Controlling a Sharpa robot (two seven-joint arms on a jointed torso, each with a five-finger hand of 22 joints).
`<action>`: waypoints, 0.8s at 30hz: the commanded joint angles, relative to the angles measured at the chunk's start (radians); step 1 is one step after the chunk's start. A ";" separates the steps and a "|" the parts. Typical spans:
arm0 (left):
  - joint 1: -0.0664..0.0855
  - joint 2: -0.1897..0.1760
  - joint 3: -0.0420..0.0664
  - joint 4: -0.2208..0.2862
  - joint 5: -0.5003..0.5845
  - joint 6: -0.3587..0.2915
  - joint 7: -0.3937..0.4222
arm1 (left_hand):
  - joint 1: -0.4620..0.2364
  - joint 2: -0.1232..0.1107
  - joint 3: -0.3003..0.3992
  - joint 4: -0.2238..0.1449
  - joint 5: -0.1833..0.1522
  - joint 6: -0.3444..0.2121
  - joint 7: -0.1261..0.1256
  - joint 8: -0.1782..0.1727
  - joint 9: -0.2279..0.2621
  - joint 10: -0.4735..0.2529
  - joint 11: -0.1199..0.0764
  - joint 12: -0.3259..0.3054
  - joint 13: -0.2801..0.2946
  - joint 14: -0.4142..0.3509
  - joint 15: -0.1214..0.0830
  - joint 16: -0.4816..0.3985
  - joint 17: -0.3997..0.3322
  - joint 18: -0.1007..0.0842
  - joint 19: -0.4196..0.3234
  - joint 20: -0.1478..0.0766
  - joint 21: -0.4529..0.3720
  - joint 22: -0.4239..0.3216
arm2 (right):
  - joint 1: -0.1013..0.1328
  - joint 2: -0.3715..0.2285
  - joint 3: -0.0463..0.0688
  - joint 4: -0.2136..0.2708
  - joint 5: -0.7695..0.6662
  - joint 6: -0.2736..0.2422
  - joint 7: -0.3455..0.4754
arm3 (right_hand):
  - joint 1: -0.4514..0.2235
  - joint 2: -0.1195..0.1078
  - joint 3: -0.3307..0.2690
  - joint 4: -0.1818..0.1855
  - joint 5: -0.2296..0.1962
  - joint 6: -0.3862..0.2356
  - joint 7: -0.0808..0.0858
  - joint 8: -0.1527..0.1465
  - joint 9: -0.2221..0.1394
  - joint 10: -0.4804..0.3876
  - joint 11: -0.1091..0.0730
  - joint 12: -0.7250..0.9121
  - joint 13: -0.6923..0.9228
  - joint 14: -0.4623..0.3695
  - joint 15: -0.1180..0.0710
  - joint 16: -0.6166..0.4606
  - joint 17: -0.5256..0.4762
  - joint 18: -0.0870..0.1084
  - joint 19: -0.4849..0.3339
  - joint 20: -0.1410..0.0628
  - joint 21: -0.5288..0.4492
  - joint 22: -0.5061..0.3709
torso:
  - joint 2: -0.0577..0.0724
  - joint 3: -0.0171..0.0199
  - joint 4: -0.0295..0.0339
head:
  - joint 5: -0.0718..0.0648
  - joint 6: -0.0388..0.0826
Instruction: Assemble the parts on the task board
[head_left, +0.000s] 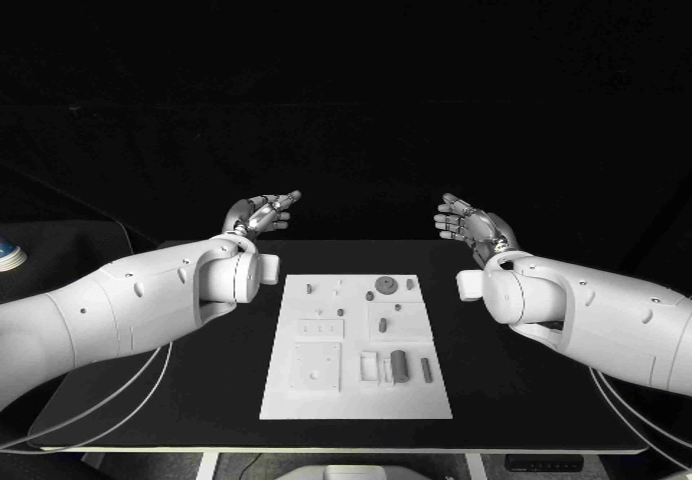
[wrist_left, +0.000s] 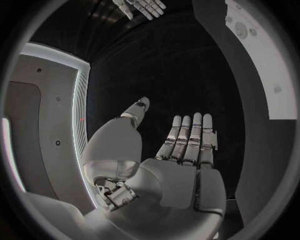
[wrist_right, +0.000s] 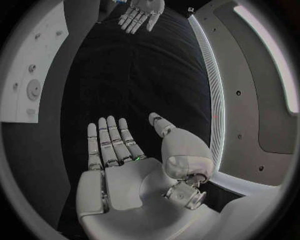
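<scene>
My left hand (head_left: 257, 214) and right hand (head_left: 473, 226): fingers spread, holding nothing, beyond board (head_left: 356, 400) at 12 o'clock. Risk: small parts (head_left: 398, 366) slipping from coarse pinch.

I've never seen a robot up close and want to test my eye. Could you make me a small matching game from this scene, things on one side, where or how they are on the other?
Things:
1. left hand
2. right hand
3. task board
4. parts

Places or states:
A. lying on the white plate
B. flat in the middle of the black table
C. open, raised beyond the board's left side
D. open, raised beyond the board's right side

Pairs: 1-C, 2-D, 3-B, 4-A
</scene>
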 joint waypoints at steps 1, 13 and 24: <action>0.034 0.025 -0.016 -0.072 -0.040 0.161 -0.145 | 0.034 0.003 0.012 -0.002 0.007 0.021 0.007 0.014 0.017 0.023 0.005 0.015 0.011 0.031 0.002 0.020 0.015 -0.015 0.018 0.000 0.035 0.014 | 0.028 0.018 -0.011 -0.072 -0.049 0.253 -0.138 | 0.042 -0.003 0.015 -0.021 0.006 0.025 0.003 0.020 0.018 0.028 0.006 0.022 0.014 0.036 0.006 0.021 0.018 -0.006 0.016 0.005 0.029 0.016 | 0.000 -0.0001 -0.0006 | 0.000 -0.001; 0.085 0.058 -0.043 -0.169 -0.053 0.230 -0.216 | 0.070 0.022 0.018 -0.011 0.008 0.126 0.024 0.067 0.048 0.180 0.016 0.072 0.031 0.245 -0.002 0.099 0.055 0.012 0.181 -0.040 0.126 0.045 | 0.095 0.056 -0.041 -0.231 -0.080 0.468 -0.266 | 0.237 -0.079 0.042 -0.042 0.007 0.150 0.005 0.074 0.041 0.186 0.009 0.088 0.034 0.187 0.011 0.089 0.069 -0.006 0.094 -0.012 0.115 0.074 | 0.000 -0.0001 -0.0006 | 0.000 -0.001; 0.067 0.013 -0.082 -0.100 -0.134 0.359 -0.210 | 0.201 0.039 0.109 -0.026 0.009 0.340 0.023 0.107 0.067 0.496 0.010 0.119 0.037 0.528 -0.042 0.185 0.139 0.072 0.421 -0.070 0.180 0.039 | 0.057 0.100 -0.041 -0.363 -0.819 0.351 -0.227 | 0.364 -0.118 0.066 -0.042 0.008 0.281 0.007 0.091 0.047 0.412 -0.001 0.138 0.035 0.418 -0.013 0.193 0.132 0.011 0.288 -0.049 0.197 0.092 | 0.006 -0.0067 0.0014 | 0.000 -0.001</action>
